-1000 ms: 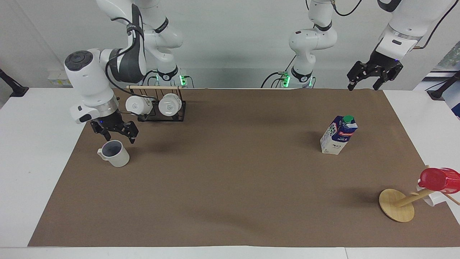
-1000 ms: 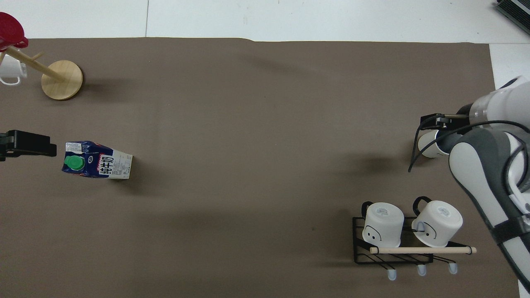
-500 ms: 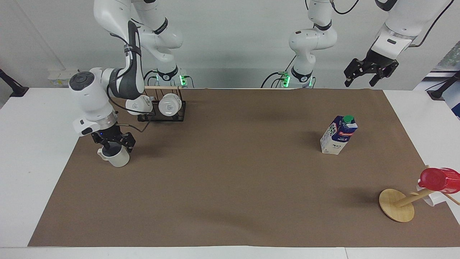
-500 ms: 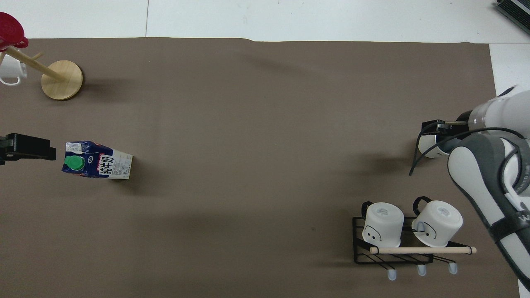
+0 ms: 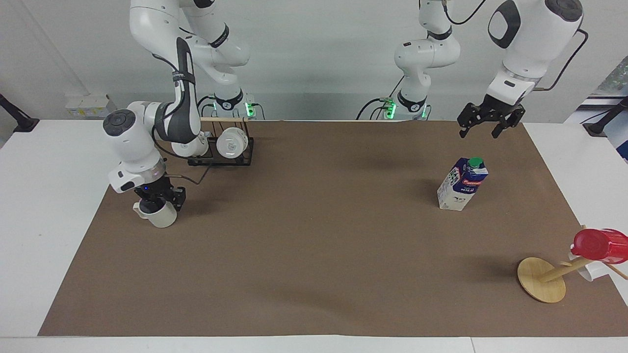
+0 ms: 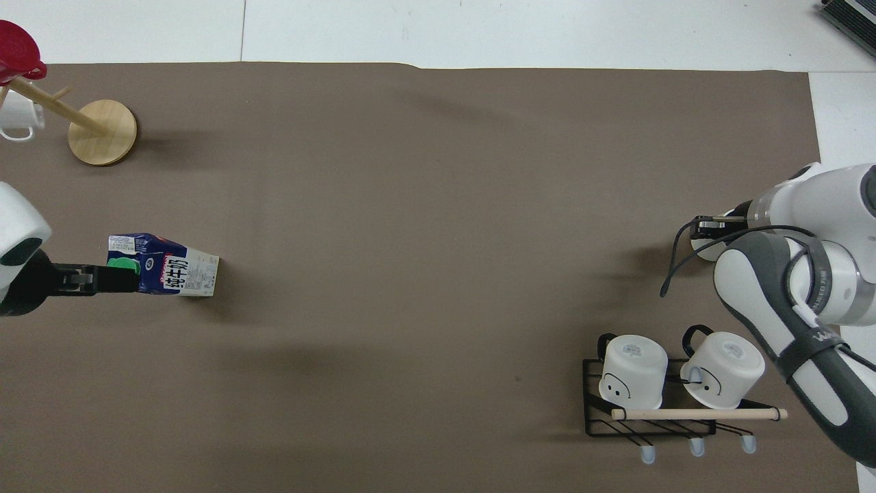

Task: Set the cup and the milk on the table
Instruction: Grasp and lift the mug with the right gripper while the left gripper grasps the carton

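The beige-white cup [image 5: 158, 216] stands upright on the brown sheet of the table [image 5: 314, 255], toward the right arm's end. My right gripper [image 5: 159, 200] is down on its rim, fingers drawn in on the cup's wall. In the overhead view the right gripper [image 6: 712, 226] hides most of the cup [image 6: 705, 249]. The blue and white milk [image 5: 463, 184] stands upright toward the left arm's end. My left gripper [image 5: 484, 126] hangs open in the air, apart from the carton. From overhead the left gripper [image 6: 102, 279] overlaps the green cap of the milk [image 6: 171, 266].
A black wire rack [image 5: 221, 147] with two white mugs sits near the robots, close to the right arm; from overhead the rack [image 6: 657, 411] lies nearer than the cup. A wooden mug tree [image 5: 541, 279] holding a red cup [image 5: 599, 244] stands at the left arm's end.
My right gripper came down from above the cup onto its rim and its fingers narrowed. The left arm swung in, bringing its open gripper over the milk.
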Controlling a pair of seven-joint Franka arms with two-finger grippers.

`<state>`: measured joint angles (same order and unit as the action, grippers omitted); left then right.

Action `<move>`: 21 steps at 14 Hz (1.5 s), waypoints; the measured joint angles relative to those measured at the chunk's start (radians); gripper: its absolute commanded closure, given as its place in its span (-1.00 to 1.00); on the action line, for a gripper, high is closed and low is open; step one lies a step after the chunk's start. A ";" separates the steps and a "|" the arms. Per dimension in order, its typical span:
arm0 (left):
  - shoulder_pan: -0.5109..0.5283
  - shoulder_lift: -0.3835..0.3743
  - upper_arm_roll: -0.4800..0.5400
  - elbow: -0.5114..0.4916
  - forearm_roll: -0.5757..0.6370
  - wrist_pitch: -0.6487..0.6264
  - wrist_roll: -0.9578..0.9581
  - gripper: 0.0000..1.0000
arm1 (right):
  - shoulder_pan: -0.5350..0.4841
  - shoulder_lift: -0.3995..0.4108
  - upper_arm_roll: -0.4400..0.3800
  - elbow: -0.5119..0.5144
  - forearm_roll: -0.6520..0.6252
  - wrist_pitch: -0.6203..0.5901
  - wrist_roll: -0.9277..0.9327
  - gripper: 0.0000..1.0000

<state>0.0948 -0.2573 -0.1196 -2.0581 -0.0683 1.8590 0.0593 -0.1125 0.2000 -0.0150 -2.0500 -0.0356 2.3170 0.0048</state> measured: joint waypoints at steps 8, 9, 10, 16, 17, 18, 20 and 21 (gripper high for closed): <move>0.009 0.008 0.013 -0.091 0.011 0.113 0.220 -1.00 | 0.023 -0.007 0.005 0.029 0.000 -0.005 0.001 1.00; 0.009 0.012 0.012 -0.102 0.011 0.129 0.225 -1.00 | 0.038 -0.008 0.005 0.043 0.000 -0.010 0.008 1.00; 0.009 0.019 0.012 -0.114 0.011 0.146 0.228 -1.00 | 0.060 -0.009 0.006 0.061 0.000 -0.026 0.030 1.00; 0.009 0.065 0.009 -0.141 0.011 0.228 0.233 -1.00 | 0.295 -0.008 0.010 0.132 -0.001 -0.090 0.362 1.00; 0.009 0.067 0.008 -0.142 0.011 0.234 0.234 -1.00 | 0.335 -0.008 0.011 0.140 -0.001 -0.094 0.414 1.00; 0.009 0.072 0.008 -0.143 0.011 0.244 0.234 -1.00 | 0.370 -0.007 0.011 0.149 -0.001 -0.096 0.459 1.00; 0.009 0.089 0.007 -0.145 0.011 0.267 0.235 -1.00 | 0.439 0.003 0.012 0.180 -0.001 -0.107 0.552 1.00; 0.009 0.095 0.007 -0.145 0.011 0.273 0.235 -0.77 | 0.471 0.012 0.012 0.196 -0.001 -0.112 0.594 1.00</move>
<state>0.1036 -0.1627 -0.1130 -2.2032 -0.0575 2.1318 0.2940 0.3581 0.2124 -0.0032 -1.8540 -0.0363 2.2050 0.5990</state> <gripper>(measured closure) 0.000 0.956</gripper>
